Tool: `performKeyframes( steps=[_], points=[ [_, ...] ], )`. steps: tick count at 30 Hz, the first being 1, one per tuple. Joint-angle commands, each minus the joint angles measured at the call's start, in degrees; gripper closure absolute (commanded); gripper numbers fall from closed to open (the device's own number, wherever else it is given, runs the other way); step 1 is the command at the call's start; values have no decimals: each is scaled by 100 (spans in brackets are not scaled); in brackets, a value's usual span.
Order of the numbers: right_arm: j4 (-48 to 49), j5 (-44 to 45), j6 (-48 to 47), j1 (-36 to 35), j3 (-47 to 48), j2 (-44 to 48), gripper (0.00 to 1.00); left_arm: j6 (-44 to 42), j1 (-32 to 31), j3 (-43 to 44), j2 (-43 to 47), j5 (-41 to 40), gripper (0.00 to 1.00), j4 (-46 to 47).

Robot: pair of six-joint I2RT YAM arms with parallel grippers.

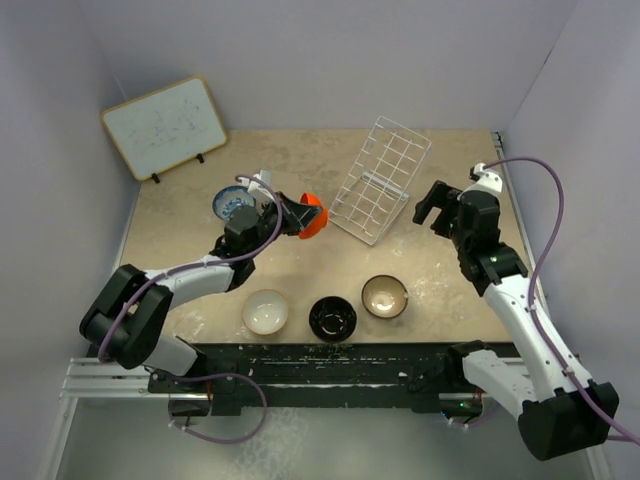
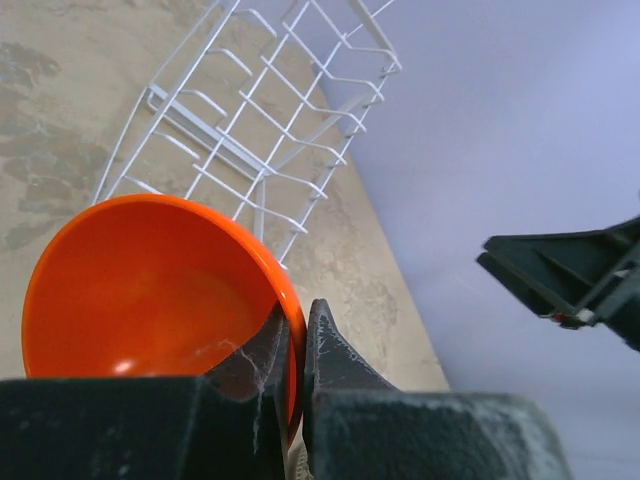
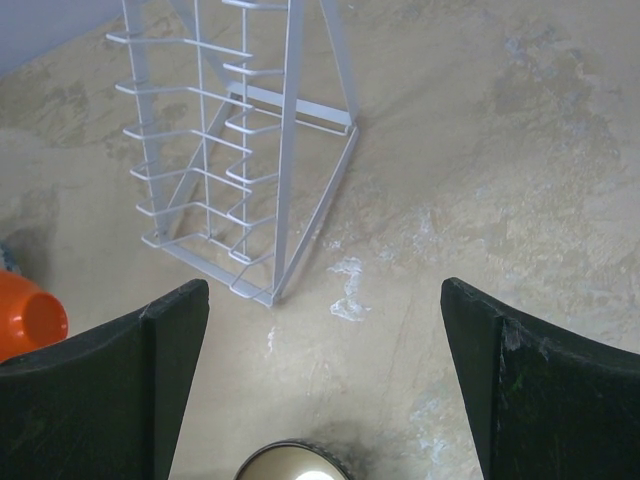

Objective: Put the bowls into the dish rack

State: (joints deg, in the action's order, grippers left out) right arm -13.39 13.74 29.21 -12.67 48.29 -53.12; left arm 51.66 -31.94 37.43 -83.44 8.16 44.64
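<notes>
My left gripper point(image 1: 296, 214) is shut on the rim of the orange bowl point(image 1: 313, 217) and holds it tilted just left of the white wire dish rack point(image 1: 382, 178). In the left wrist view the gripper point(image 2: 297, 322) pinches the orange bowl's point(image 2: 140, 290) rim, with the dish rack point(image 2: 250, 120) beyond. The blue-patterned bowl point(image 1: 232, 204) sits behind the left wrist. The cream-white bowl point(image 1: 265, 311), black bowl point(image 1: 332, 318) and tan bowl point(image 1: 384, 297) stand in a row near the front. My right gripper point(image 1: 432, 205) is open and empty right of the rack; its wrist view shows the gripper point(image 3: 325, 335), the rack point(image 3: 240, 150) and the tan bowl's rim point(image 3: 292, 462).
A whiteboard with a wooden frame point(image 1: 165, 126) leans at the back left. Lavender walls close in the table on three sides. The black arm mount rail point(image 1: 320, 365) runs along the near edge.
</notes>
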Motion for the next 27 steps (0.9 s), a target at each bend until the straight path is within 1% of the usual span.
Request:
performKeyframes(
  steps=[1, 3, 7, 17, 20, 23, 27],
  points=[
    [107, 188, 231, 27, 208, -497, 0, 528, -9, 104, 264, 10, 100, 1433],
    [52, 418, 280, 27, 160, -755, 0, 457, -13, 141, 401, 47, 100, 1283],
    [199, 589, 355, 27, -74, -1123, 0, 373, -14, 67, 684, 12, 100, 1139],
    [1150, 695, 355, 6, -322, -2007, 0, 79, -13, -219, 1554, -183, 100, 707],
    [1365, 715, 355, -98, -322, -2362, 0, -103, -14, -285, 1881, -318, 100, 467],
    [1469, 976, 347, -282, -274, -2642, 0, -266, -15, -303, 2186, -479, 100, 100],
    [1505, 1060, 419, -348, -192, -2898, 0, -353, -9, -350, 2449, -585, 100, -70]
  ],
)
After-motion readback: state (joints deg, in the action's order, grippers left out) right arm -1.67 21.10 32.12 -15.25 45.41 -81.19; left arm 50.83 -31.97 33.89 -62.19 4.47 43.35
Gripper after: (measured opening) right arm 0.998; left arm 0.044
